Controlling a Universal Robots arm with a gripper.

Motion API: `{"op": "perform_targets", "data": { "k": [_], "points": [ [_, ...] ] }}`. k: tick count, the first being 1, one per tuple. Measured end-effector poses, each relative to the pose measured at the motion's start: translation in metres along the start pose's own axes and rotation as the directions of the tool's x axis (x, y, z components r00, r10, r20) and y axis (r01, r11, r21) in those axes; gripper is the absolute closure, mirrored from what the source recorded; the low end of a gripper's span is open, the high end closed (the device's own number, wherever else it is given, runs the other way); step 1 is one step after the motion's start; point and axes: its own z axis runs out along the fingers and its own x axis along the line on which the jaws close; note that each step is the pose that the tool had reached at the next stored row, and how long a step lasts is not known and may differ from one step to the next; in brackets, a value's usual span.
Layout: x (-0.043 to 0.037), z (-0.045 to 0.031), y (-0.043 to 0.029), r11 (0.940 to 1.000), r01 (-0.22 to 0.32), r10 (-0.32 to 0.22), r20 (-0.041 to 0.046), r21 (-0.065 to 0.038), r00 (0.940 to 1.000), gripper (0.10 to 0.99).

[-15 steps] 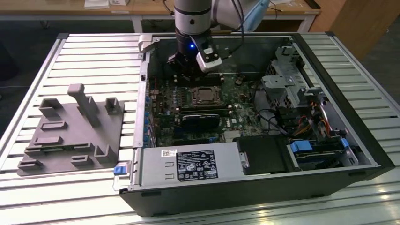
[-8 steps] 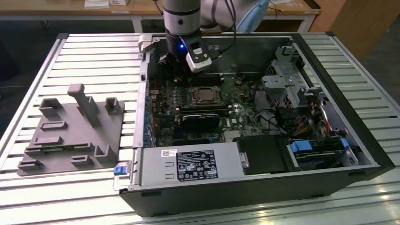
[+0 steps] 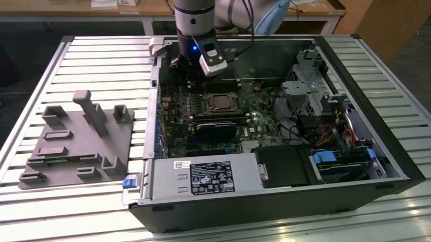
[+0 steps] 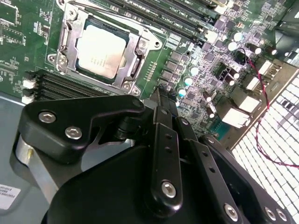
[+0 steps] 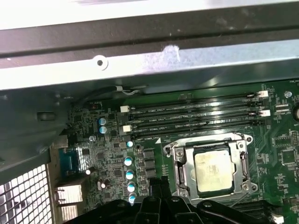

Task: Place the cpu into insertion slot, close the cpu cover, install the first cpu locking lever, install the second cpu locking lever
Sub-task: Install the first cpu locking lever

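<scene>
- Exterior view: the arm point(image 3: 195, 20) stands over the open case point(image 3: 377, 151) on the tabletop point(image 3: 101, 55). Its lower end is near the far part of the board point(image 3: 259, 132), just beyond the slot point(image 3: 208, 103). The cpu point(image 3: 221, 103) seems to lie in the slot. This view gives the wide layout. A grey fixture point(image 3: 74, 146) lies on the tabletop at the exterior view's left of the case, apart from it.
- Second wrist view: here the slot is seen close. The cpu lies flat in it with the silver face up. The cover point(image 4: 136, 63) is down around the cpu, which shows through its window. I judge the first two steps as done. A thin lever point(image 4: 110, 13) runs along one edge of the cover, but I cannot tell if it is hooked, so I count the levers as left to do. The gripper point(image 4: 160, 95) is near the slot and does not touch it. Its fingers point(image 4: 163, 140) seem pressed together with nothing between them.
- First wrist view: this view adds the surroundings of the slot. The long memory slots point(image 5: 196, 116) lie just beside the cover, and the case wall point(image 5: 140, 60) is behind them. The fingers meet in one narrow tip near a corner of the slot.
</scene>
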Motion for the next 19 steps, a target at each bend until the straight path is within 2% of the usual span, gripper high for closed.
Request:
{"op": "perform_targets", "data": {
  "k": [9,10,12,15,16,17,19],
  "points": [
    [-0.0002,-0.0109,0.0002,1.0,0.0,0.0,0.002,-0.004,1.0,0.98],
    [-0.0002,-0.0112,0.0002,1.0,0.0,0.0,0.002,-0.007,1.0,0.98],
    [0.0,-0.0113,0.0002,0.9996,-0.001,0.001,-0.0006,-0.027,1.0,0.98],
    [0.0003,-0.0113,0.0,0.9971,-0.003,0.002,-0.0074,-0.077,1.0,0.98],
    [0.0005,-0.0113,0.0,0.9959,-0.003,0.003,-0.0091,-0.09,1.0,0.98],
    [0.0007,-0.0114,-0.0001,0.9949,-0.004,0.003,-0.0106,-0.101,0.9999,0.98],
    [0.0015,-0.0114,-0.0002,0.9933,-0.005,0.003,-0.0127,-0.116,0.9999,0.98]
  ]
}}
